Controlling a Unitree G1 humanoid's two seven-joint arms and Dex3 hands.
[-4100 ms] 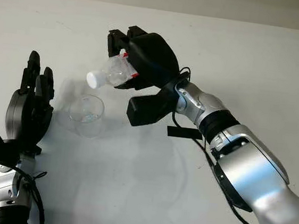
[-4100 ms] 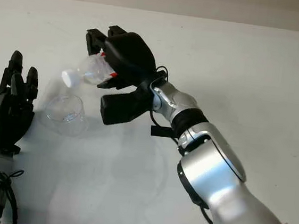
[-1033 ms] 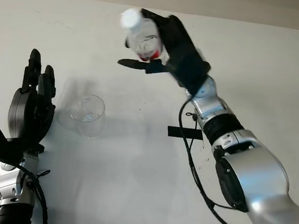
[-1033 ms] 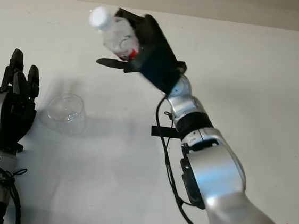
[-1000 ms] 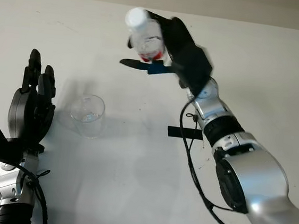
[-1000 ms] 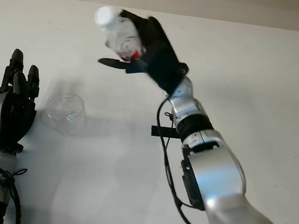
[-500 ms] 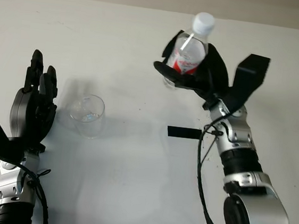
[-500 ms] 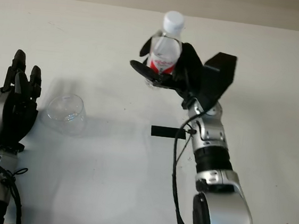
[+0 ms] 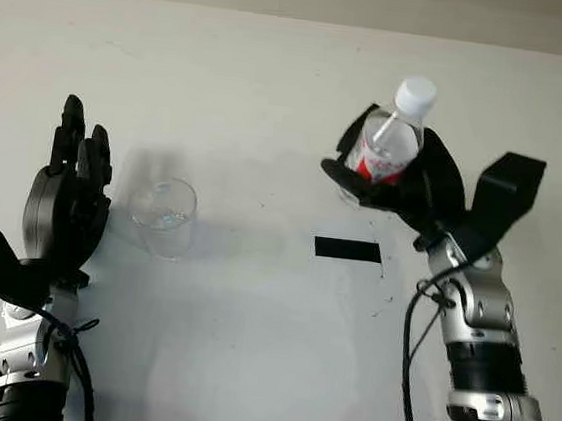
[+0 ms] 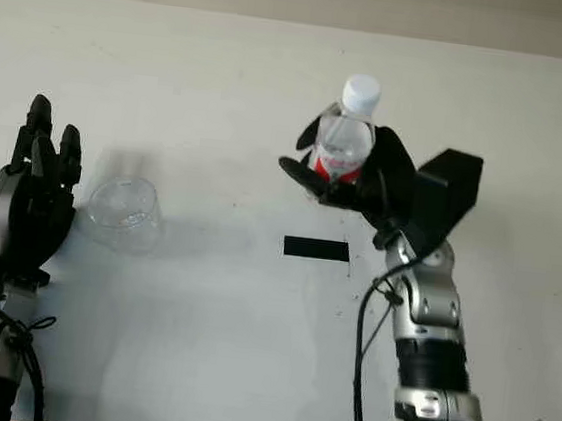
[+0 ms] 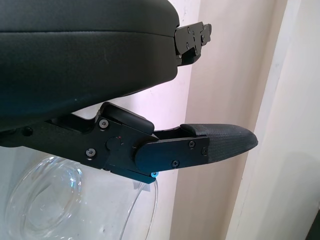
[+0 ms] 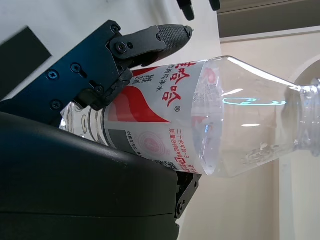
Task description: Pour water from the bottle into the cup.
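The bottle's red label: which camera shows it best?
The right wrist view: the bottle lies close up there, its red and white label with printed characters readable between the right hand's fingers. The two eye views show the bottle upright with its white cap, the label merely a red patch.

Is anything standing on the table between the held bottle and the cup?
Nothing upright does. The right robot hand grips the bottle upright; between it and the cup lies only a flat black strip on the table. The left robot hand, open, is beside the cup.
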